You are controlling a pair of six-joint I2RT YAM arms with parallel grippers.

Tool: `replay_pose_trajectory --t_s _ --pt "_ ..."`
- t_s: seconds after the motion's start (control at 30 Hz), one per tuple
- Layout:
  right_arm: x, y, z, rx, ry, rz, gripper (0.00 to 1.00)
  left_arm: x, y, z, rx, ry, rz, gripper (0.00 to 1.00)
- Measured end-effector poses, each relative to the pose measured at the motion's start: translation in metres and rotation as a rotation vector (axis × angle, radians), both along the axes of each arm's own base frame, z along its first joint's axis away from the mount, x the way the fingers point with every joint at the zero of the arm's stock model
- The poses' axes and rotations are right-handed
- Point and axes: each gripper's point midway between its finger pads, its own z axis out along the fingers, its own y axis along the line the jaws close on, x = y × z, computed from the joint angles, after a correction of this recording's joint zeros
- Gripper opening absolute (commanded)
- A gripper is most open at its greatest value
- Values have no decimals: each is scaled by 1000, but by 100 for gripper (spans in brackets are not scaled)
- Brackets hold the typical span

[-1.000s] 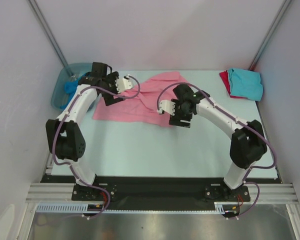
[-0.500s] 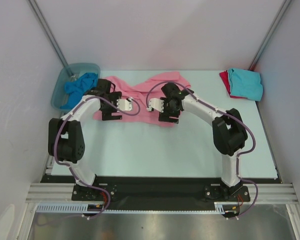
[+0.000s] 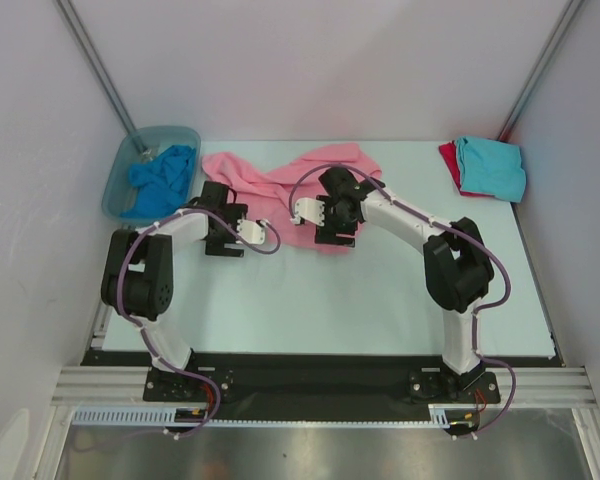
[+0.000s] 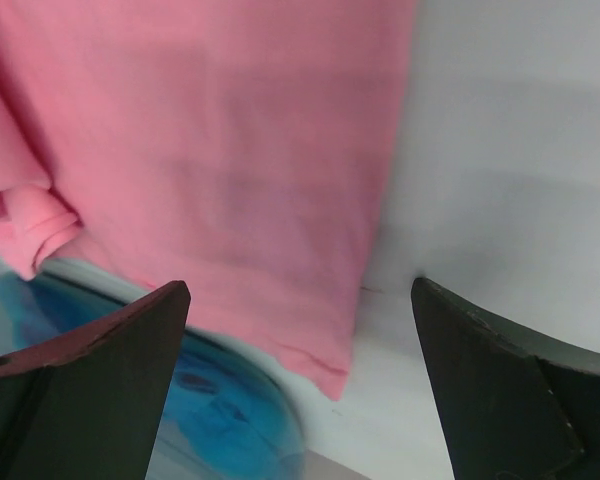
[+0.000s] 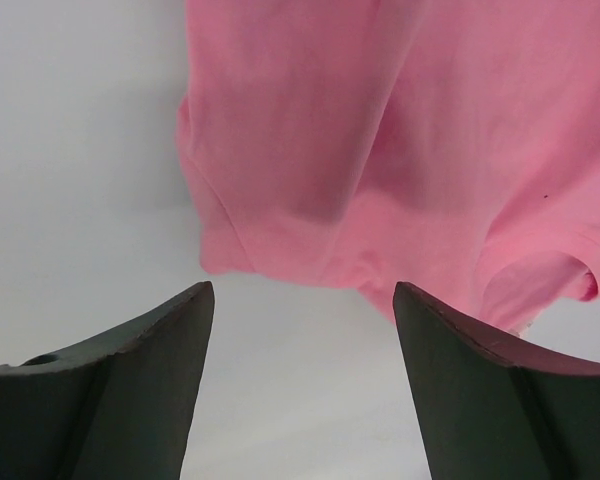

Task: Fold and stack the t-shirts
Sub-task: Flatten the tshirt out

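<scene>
Got the pink tee (image 3: 280,185) bunched toward the far edge of the surface (image 3: 360,300), left of centre, long axis roughly left-right. Not spread flat, so probably at the flatten-out step.

Seeing left tool (image 4: 300,285) wide open, gripping nothing, at the near-left end of the cloth. From the left wrist: hem corner in the gap, between the fingertips, with the rest of the cloth beyond.

Seeing right tool (image 5: 302,285) open too, empty, at the near-right end. From the right wrist: near hem just ahead of the tips, sleeve cuff off to the right.

Reads as one tool per end, each close to its own stretch of near hem. Judging the next grab as hem-first, then a pull apart along the long axis.

Also spotted turquoise tee (image 3: 492,168) lying on red tee (image 3: 447,157) at the far right corner, and blue tee (image 3: 160,175) in the tub (image 3: 120,190) at the far left corner.

Both tips low over the surface, left the lower; can't tell whether either tip touches cloth. Can't make out collar or second sleeve, lost in folds and under the arms from above. Blurry blue blob low in the left wrist view, likely the tub.
</scene>
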Motion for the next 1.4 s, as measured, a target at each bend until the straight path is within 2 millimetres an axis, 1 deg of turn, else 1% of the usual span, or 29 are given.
replay_pose_trajectory --t_s 0.17,0.3,0.33,0.37,0.47,0.67,0.73,0.87,0.93,1.03,1.2,1.33,1.37,1.4 --pt "1 -1 1 -4 -3 -4 77 23 6 4 36 -111 15 100" --pt "0 -1 0 -5 -2 -5 73 36 8 7 48 -165 23 100" --pt "0 -2 0 -6 0 -4 70 38 9 7 48 -172 24 100" --pt "-1 -2 0 -9 4 -3 69 39 9 7 48 -177 24 100" --pt "-8 -4 -3 -16 34 4 70 42 10 7 48 -188 27 100" --pt "-29 -4 -10 -36 110 49 72 45 10 8 47 -194 30 100" --pt "-36 -3 -15 -44 126 63 73 46 10 8 46 -195 32 100" --pt "-51 -5 -33 -72 168 83 75 48 10 8 45 -196 34 100" --pt "-54 -5 -38 -77 174 87 75 48 10 8 45 -196 34 100" --pt "-51 -1 -45 -70 158 81 75 48 11 8 45 -196 35 100" --pt "-35 4 -54 -59 96 53 74 48 11 8 41 -196 41 100" --pt "-21 8 -57 -50 45 34 72 48 11 8 41 -196 41 99" --pt "-19 8 -57 -49 34 31 72 48 11 8 41 -196 41 97" --pt "-16 9 -57 -46 22 28 70 48 11 8 41 -196 42 94"
